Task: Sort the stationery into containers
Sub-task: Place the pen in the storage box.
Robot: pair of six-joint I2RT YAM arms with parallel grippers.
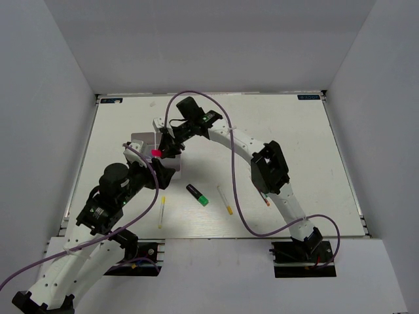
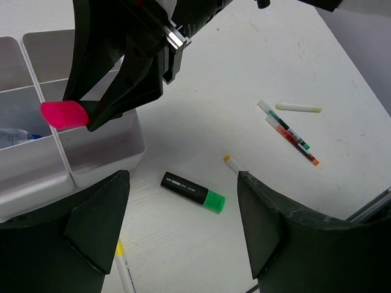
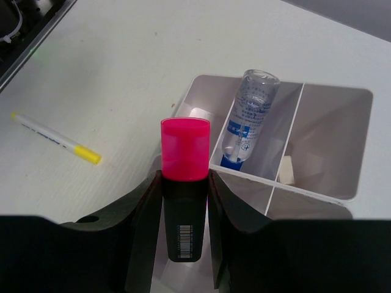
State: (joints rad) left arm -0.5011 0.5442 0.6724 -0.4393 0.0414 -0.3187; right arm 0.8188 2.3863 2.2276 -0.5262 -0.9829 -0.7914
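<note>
White tabletop lies boxed in by pale grey panels. Nearest the arm bases lies a thin white pen with a yellow tip. Just beyond it is a black highlighter with a green cap, with a second thin yellow-ended pen to its right, all flat on the table and apart from one another. The left gripper hangs behind and to the left of the green highlighter, its fingers spread wide with nothing between them.

Farther back sits the white plastic box of square compartments. A clear tube with a blue cap leans in one cell and a small beige eraser lies in the next. The right gripper pinches a black highlighter with a pink cap by its barrel, cap outward, lifted off the table at the box's edge.
</note>
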